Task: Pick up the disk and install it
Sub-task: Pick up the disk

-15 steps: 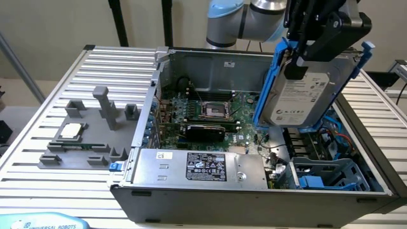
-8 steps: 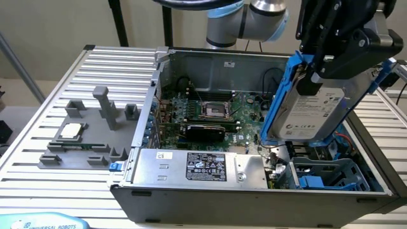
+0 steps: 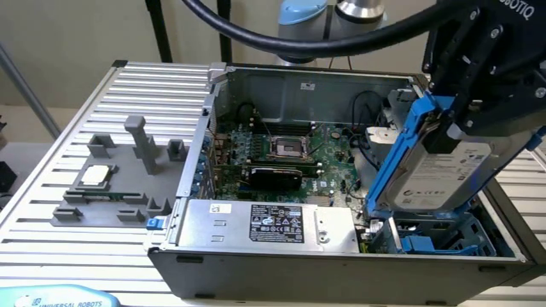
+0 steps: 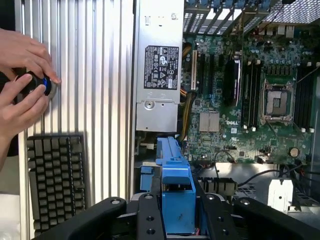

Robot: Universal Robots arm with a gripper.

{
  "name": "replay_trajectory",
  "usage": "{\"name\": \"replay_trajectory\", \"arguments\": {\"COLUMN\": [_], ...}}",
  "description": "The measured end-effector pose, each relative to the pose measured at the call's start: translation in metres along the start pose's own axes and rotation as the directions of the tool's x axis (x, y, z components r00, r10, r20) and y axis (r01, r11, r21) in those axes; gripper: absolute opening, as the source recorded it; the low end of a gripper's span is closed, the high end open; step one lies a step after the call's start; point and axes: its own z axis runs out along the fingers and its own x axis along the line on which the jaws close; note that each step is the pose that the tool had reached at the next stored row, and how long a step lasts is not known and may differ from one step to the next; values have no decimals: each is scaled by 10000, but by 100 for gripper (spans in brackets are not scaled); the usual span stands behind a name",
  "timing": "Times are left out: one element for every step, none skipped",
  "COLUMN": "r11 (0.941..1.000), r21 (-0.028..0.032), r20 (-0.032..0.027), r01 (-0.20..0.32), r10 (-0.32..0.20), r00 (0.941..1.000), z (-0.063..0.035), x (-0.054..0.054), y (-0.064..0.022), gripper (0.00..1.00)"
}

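Fixture (image 3: 111,185): sitting on the ribbed counter (image 3: 51,160) at the exterior view's left, carrying a small square chip (image 3: 96,174).
Case (image 3: 341,276): lying open mid-counter, showing the motherboard (image 3: 290,153) and a silver box (image 3: 265,224) along its near wall.
Disk (image 3: 435,179): hanging tilted in its blue carrier, lower end reaching down near the drive bay (image 3: 435,242) at the case's right end.
Jaws: clamping the disk's upper end, one on each side.

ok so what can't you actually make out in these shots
Exterior view: the drive bay is partly hidden behind the disk held by the gripper.
Wrist view: the object in the person's hands is mostly covered by them.
Exterior view: the power supply label is too small to read.
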Motion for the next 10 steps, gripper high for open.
{"name": "replay_trajectory", "arguments": {"r11": [10000,10000,10000,10000,10000,10000,10000,10000,10000,10000], "r21": [0,0,0,0,0,-1,0,-1,-1,0], "r20": [2,2,0,4,6,4,4,2,2,5], "r01": [-1,-2,0,0,0,-1,-1,0,1,1], "r10": [1,2,0,0,0,1,1,0,-1,-1], "r00": [10000,10000,10000,10000,10000,10000,10000,10000,10000,10000], "z": [6,14,21,30,41,52,68,85,103,121], "x": [26,45,56,60,61,62,63,63,64,64], "y": [-30,-69,-114,-158,-200,-228,-250,-268,-282,-301], "gripper": [33,33,33,33,33,33,33,33,33,33]}}
